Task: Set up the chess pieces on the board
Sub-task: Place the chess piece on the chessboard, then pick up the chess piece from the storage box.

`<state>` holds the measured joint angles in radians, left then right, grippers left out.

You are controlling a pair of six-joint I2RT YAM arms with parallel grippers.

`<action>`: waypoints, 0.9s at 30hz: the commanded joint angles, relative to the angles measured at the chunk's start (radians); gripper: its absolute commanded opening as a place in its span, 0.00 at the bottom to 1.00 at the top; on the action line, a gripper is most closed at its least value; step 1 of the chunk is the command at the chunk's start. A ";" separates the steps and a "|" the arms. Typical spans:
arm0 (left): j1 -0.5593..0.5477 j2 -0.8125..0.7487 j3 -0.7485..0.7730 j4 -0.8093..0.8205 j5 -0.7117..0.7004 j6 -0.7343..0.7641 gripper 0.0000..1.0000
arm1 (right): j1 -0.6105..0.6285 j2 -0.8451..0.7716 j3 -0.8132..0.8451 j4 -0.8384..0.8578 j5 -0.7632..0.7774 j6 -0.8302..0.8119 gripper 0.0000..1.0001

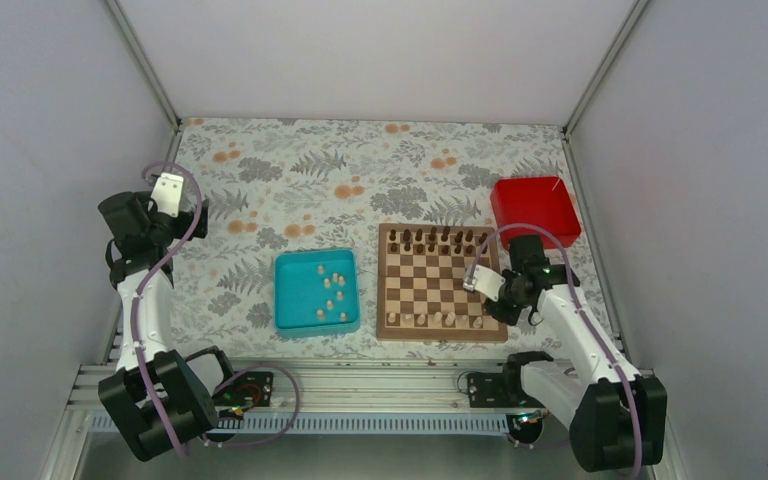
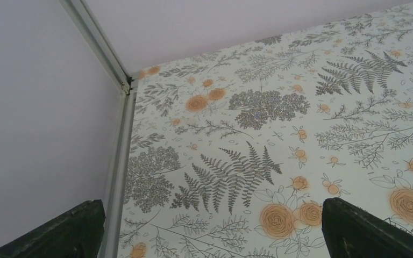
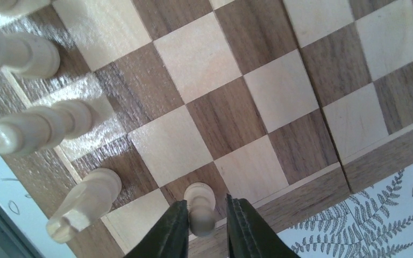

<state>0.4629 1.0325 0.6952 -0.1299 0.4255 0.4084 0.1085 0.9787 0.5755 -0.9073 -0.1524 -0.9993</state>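
Observation:
The board (image 1: 440, 282) lies right of the table's centre, with dark chessmen (image 1: 438, 240) along its far rows. Several pale chess pieces (image 1: 442, 320) stand on its near row; more lie in the teal tray (image 1: 316, 327). In the right wrist view, my right gripper (image 3: 204, 207) straddles a pale pawn (image 3: 199, 194) standing upright on a dark square by the board's (image 3: 204, 70) right border. The jaws are slightly apart, with a gap beside the pawn's head. My left gripper (image 1: 168, 185) hangs wide open over the floral cloth at the far left, its fingers (image 2: 355, 228) holding nothing.
A red box (image 1: 534, 207) sits just behind the board's far right corner. The teal tray stands left of the board. Three taller pale pieces (image 3: 43, 126) stand close to the left of the right gripper. White walls and metal posts enclose the table.

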 commanded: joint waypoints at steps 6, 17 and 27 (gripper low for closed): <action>0.008 -0.002 0.004 0.018 0.014 0.012 1.00 | -0.010 0.024 0.219 -0.108 -0.082 -0.027 0.36; 0.009 -0.011 0.000 0.019 0.039 0.011 1.00 | 0.318 0.290 0.609 -0.152 -0.063 0.123 0.44; 0.009 -0.014 0.001 0.017 0.059 0.009 1.00 | 0.754 0.714 0.881 -0.055 0.026 0.232 0.43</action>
<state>0.4648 1.0309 0.6952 -0.1295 0.4541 0.4107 0.7685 1.5635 1.3666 -1.0027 -0.1642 -0.8219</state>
